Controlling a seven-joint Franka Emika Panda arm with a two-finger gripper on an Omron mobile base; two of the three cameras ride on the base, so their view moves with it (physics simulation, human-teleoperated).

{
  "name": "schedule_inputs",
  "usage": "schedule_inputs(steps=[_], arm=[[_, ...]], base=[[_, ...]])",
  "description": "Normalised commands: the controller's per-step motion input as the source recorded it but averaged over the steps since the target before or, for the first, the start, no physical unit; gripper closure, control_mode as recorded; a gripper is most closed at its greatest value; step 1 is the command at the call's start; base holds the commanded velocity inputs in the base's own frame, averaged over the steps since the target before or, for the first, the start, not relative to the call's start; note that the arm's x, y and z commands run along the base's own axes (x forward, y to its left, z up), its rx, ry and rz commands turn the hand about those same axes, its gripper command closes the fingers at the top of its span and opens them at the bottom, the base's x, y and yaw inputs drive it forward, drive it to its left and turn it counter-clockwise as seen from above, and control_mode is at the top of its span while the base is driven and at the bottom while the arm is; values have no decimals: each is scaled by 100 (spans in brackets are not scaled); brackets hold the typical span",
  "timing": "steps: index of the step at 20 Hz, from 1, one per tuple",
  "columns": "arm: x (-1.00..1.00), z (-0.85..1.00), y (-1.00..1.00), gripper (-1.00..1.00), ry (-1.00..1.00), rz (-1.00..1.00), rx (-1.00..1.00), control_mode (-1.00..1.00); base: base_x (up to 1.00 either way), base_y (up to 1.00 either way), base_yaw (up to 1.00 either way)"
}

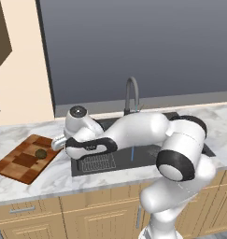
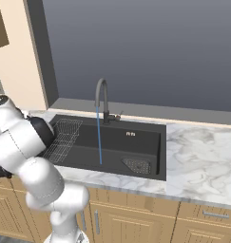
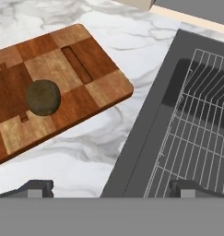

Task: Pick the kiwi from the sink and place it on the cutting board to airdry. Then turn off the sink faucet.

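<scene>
Gripper (image 3: 111,188): jaws stood at their widest, empty and touching nothing, one fingertip (image 3: 37,186) over the marble counter (image 3: 76,161), the other over the wire rack (image 3: 201,138) at the left end of the sink (image 2: 112,142). Kiwi (image 3: 43,97): round, no clear long axis, resting on the cutting board (image 3: 99,87) near its middle. Sink faucet (image 2: 102,99): upright at the sink's back edge, spout arching forward, a thin blue stream (image 2: 99,137) falling into the basin.
</scene>
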Motion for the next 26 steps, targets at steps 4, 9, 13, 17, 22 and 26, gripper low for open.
schedule_inputs(steps=[4, 9, 13, 17, 22, 26], arm=[[0, 0, -32, -100, 0, 0, 2, -100], [0, 0, -30, -100, 0, 0, 2, -100], [0, 0, -28, -100, 0, 0, 2, -100], [0, 0, -28, -100, 0, 0, 2, -100], [0, 0, -26, -100, 0, 0, 2, -100], [0, 3, -25, -100, 0, 0, 2, -100]], base=[[0, 0, 0], [0, 0, 0], [0, 0, 0], [0, 0, 0], [0, 0, 0], [0, 0, 0]])
